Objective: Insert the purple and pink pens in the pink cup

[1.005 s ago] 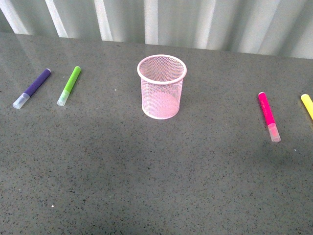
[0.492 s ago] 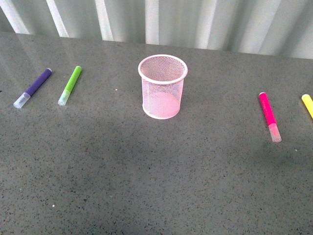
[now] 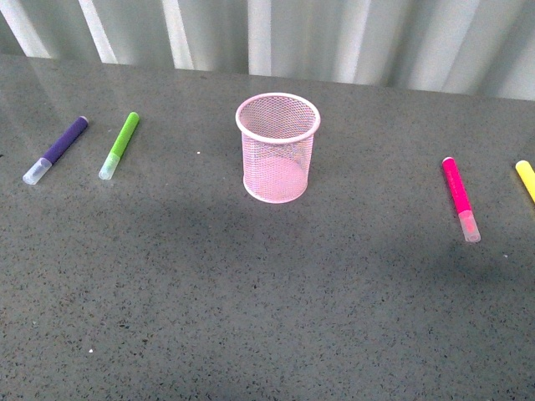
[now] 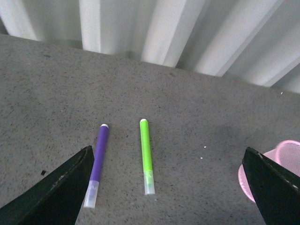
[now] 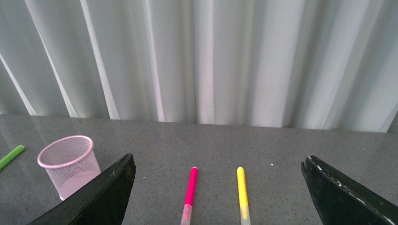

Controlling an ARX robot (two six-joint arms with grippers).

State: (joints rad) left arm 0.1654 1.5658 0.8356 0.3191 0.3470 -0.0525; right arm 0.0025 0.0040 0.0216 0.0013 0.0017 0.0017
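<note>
I am looking across a dark speckled desk (image 3: 267, 317) with a pale pleated curtain (image 3: 267, 33) hanging behind it; neither arm is showing in the front view. The pink cup (image 3: 278, 149) is standing upright and empty at the far middle. The purple pen (image 3: 55, 150) is lying flat at the far left, its long axis running near to far with a slight lean to the right, clear cap at the near end. A green marker (image 3: 119, 145) is lying just beside it on the cup's side, almost parallel and not touching. The pink pen (image 3: 461, 199) is lying flat well to the right of the cup, also running near to far with its cap near, and a yellow marker (image 3: 526, 179) is lying beyond it at the right edge. The left pincer (image 4: 166, 154) is moving high over the desk, still short of the purple pen, spread wide and gripping nothing, so I am judging the left arm nearer to that pen. The right pincer (image 5: 217, 161) is likewise gaping and carrying nothing, with the pink pen lying ahead between its fingers. Both pens are lying along each pincer's line of sight, so I am expecting the fingers to be closing across the barrel. The desk around each pen is giving open room.
</note>
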